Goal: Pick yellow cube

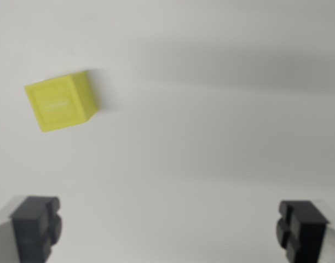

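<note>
- My claw (170,227) stands wide apart and holds nothing: one dark, blocky finger pad (36,227) sits at the lower corner on the wrist view's left, the other at the lower corner on the wrist view's right, with bare surface between them.
- The small yellow plastic-looking cube (61,101) rests on the plain white matte tabletop (211,142), up and toward the wrist view's left of my claw, well apart from both pads and not between them.
- The yellow cube sits turned at a slant to my jaw line; its top face shows a faint raised or printed mark, too blurred to read.
- I judge the yellow cube to be light and rigid, probably hard moulded plastic, so it should not give under a squeeze or need much force.
- Its faces look smooth, so I expect it could slide on the tabletop or twist out if I catch it on the corners.
- The best hold, as I see it, is across two opposite flat side faces, mid-height, with my pads square to them.
- That calls for me to shift toward the yellow cube and rotate to match its slant before descending.
- Nothing else lies near the yellow cube, so I have free room on every side.
</note>
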{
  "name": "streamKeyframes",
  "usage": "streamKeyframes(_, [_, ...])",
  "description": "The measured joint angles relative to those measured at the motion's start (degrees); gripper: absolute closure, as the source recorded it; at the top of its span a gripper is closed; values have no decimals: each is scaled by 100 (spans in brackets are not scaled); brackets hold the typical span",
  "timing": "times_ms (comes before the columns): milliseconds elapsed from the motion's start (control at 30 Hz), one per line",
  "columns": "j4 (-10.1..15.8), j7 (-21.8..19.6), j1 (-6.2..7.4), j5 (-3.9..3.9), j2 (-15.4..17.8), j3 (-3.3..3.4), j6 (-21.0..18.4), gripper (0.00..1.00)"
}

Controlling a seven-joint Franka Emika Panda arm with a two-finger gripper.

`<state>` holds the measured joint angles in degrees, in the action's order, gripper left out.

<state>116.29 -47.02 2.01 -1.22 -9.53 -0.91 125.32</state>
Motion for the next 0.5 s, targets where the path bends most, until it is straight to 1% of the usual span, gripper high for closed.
streamKeyframes(500, [145, 4, 148, 3, -178, 0, 327, 0])
